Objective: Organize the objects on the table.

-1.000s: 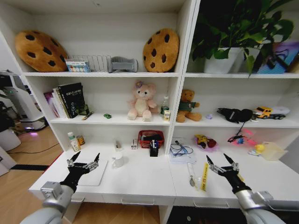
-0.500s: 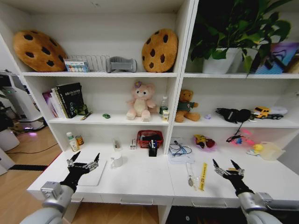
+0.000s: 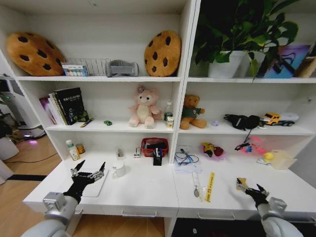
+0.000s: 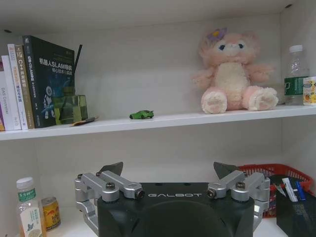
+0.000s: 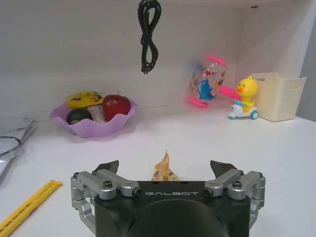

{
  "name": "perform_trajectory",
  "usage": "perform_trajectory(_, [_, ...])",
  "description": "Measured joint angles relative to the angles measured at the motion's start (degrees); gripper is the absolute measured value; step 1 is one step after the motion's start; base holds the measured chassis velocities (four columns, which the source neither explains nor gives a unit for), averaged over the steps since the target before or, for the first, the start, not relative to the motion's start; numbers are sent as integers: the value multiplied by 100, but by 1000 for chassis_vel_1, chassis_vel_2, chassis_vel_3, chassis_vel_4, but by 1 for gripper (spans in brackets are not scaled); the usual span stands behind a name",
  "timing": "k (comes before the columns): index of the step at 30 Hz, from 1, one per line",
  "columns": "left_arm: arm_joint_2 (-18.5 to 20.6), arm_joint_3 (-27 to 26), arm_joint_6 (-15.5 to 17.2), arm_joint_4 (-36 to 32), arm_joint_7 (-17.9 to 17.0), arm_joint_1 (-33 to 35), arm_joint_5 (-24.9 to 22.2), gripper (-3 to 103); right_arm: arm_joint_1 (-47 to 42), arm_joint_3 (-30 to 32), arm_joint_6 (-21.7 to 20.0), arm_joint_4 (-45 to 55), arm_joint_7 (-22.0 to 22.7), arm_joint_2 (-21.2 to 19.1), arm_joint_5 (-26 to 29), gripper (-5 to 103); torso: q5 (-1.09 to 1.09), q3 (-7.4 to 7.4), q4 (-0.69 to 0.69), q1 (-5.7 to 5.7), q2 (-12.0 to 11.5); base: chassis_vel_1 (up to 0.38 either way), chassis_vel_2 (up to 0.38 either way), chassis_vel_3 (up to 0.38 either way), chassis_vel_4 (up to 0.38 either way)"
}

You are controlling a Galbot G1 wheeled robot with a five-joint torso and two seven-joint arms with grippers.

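The right tool (image 3: 249, 188), fingers spread and empty, is descending toward the bench (image 3: 148, 190) near its front right edge, closing on a small orange wrapper (image 5: 164, 169) lying just ahead. The left tool (image 3: 88, 173) is holding open and unmoved over the front left corner. Nothing is gripped; sorting is only starting.

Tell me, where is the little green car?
The green car sits on the middle shelf on the robot's left in the head view, between the books and the pink plush. In the left wrist view it is at.
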Motion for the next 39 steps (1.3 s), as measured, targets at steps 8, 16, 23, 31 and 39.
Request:
perform_trajectory(8, [0, 0, 0, 0, 1, 0, 0, 100, 596, -273, -31, -584, -140, -199, -72, 100, 0, 0, -1, 0, 0, 0, 0, 0, 0])
perform_trajectory(16, [0, 0, 0, 0, 2, 0, 0, 100, 845, -477, -142, -720, -206, -185, -289, 80, 0, 0, 0, 0, 0, 0, 0, 0, 0])
perform_trajectory(23, [0, 0, 0, 0, 2, 0, 0, 100, 826, -455, -160, -743, -218, -197, -330, 53, 0, 0, 0, 0, 0, 0, 0, 0, 0])
perform_trajectory(31, [0, 0, 0, 0, 2, 0, 0, 100, 670, -382, -164, -784, -341, -263, -319, 26, 0, 0, -1, 0, 0, 0, 0, 0, 0])
perform_trajectory(39, [0, 0, 0, 0, 2, 0, 0, 100, 674, -234, 192, -760, -620, -260, -350, 2, 0, 0, 0, 0, 0, 0, 0, 0, 0])
